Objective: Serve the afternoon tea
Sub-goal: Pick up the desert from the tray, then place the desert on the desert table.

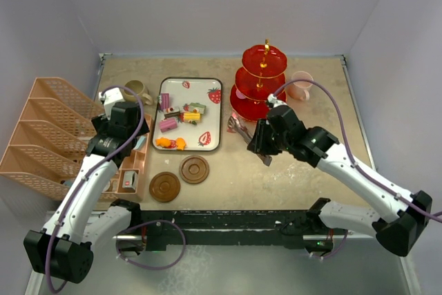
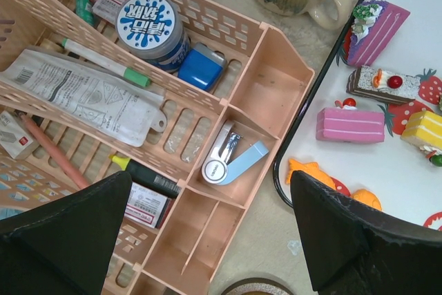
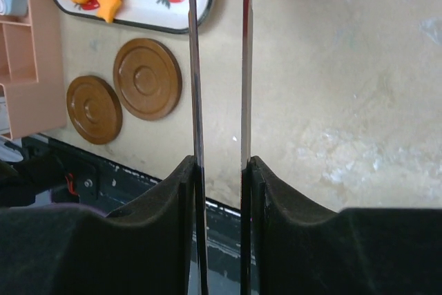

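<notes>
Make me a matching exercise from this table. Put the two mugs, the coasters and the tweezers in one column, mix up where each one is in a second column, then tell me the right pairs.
Column one:
1. olive mug
2. pink mug
3. coasters
4. tweezers

Column two:
A. clamped in the right claw
B. on the table, just right of the stand
C. on the table, just left of the tray
D. on the table, at the tray's near end

Pairs: 1-C, 2-B, 3-D, 4-A
</notes>
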You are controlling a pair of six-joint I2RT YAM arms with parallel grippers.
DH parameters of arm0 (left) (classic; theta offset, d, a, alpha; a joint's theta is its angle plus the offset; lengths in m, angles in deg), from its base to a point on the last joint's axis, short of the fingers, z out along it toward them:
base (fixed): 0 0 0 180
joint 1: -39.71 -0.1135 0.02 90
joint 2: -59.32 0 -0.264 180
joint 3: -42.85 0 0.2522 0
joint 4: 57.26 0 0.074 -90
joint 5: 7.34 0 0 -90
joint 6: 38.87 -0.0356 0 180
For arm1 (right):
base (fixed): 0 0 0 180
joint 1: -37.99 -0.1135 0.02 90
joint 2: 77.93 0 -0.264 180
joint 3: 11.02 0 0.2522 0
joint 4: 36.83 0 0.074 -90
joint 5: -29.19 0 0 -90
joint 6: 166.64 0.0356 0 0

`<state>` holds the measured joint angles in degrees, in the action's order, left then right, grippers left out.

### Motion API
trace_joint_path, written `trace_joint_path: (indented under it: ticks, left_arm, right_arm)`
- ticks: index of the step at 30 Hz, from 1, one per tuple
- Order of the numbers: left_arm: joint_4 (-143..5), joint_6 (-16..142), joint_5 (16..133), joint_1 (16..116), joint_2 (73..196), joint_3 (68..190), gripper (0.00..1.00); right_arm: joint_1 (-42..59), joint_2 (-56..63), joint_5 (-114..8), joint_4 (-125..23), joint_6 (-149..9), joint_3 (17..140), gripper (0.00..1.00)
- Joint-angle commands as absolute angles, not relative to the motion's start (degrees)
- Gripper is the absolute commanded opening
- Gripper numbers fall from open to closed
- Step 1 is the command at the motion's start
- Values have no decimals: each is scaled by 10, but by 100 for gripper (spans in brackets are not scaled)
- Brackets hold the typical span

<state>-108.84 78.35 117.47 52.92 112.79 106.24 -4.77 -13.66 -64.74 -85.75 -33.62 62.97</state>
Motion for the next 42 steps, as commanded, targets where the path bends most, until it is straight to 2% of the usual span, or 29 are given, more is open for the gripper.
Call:
trace_joint_path:
  ticks: [1,8,20,33,42]
  left_arm:
    - [-1071,774,1169,532,1131,1064,95]
    - [-1067,772,1153,532,1139,1064,95]
    - [-1060,770,1131,532,1146,1060,94]
    - [-1059,770,1132,532,1148,1060,94]
    - [-1059,770,1139,532,1148,1061,94]
  right_arm:
    - [-51,-194,-688,-881,-284,617,35]
    - [-48,-178,-746,-932,-273,619,36]
    - [63,-152,-686,-793,-328,587,37]
    - [87,-48,-685,-701,-300,613,37]
    - [88,-5,-675,-697,-292,628,39]
